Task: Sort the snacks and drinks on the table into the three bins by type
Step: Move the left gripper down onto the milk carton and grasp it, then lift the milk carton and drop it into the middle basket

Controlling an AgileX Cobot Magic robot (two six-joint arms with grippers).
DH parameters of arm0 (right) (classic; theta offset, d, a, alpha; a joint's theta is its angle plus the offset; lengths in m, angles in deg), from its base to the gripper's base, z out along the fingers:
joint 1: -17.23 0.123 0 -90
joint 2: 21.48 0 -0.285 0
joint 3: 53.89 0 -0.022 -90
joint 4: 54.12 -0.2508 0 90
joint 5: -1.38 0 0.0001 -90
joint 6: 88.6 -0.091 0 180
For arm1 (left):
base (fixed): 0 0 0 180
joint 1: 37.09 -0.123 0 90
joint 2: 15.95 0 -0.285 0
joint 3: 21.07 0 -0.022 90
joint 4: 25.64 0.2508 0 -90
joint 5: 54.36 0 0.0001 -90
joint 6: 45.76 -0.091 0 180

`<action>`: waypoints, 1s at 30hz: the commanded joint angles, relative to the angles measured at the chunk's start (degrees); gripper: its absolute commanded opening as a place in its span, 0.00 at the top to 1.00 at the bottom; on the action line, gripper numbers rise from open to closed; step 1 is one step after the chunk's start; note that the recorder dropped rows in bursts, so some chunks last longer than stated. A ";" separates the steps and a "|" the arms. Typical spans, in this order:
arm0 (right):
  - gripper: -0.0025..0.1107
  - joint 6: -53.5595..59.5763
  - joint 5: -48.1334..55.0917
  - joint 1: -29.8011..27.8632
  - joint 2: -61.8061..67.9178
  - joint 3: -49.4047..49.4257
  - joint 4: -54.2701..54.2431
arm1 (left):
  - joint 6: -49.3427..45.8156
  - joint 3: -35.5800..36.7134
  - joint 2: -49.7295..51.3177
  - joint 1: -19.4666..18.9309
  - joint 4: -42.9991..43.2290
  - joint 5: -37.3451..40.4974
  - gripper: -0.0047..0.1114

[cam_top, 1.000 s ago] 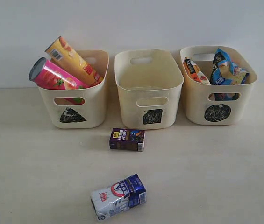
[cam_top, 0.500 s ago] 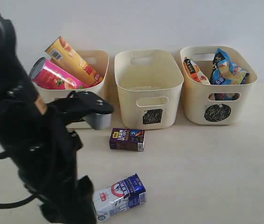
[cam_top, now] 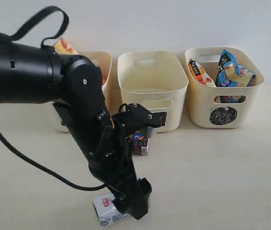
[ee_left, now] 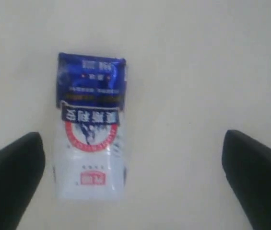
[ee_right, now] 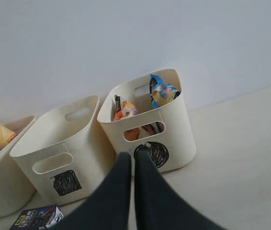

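Left jaws: spread wide, nothing gripped. Between them, closer to one, flat on the table [ee_left: 188, 72]: the white-and-blue carton [ee_left: 91, 139]. Right jaws: pressed together, empty, pointed toward the circle-marked bin [ee_right: 173, 139].

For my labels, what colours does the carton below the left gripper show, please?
The carton: white, red emblem, dark blue end; clearest in left wrist view.

The left arm [cam_top: 85, 129] has swung in over the white carton [ee_left: 91, 143]; its gripper [ee_left: 133, 167] has spread wide above it.
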 commanded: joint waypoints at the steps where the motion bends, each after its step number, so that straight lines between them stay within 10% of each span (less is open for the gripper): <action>1: 0.98 0.27 0.11 -0.16 -0.16 0.34 0.51 | -0.33 -0.45 4.00 0.24 3.09 -2.84 0.16; 9: 0.98 0.27 0.70 -0.16 -0.16 0.34 0.51 | -0.83 -0.45 10.20 0.24 3.34 -5.51 0.26; 14: 0.98 0.27 0.92 -0.16 -0.16 0.34 0.51 | -0.83 -0.69 7.89 0.24 3.34 -3.49 0.93; 23: 0.98 0.27 0.92 -0.16 -0.16 0.34 0.51 | -0.55 -12.61 -5.86 0.24 3.04 -2.11 0.92; 30: 0.98 0.71 0.92 -0.16 -0.16 0.34 0.51 | -0.10 -19.03 -10.62 -0.28 3.04 -18.96 0.92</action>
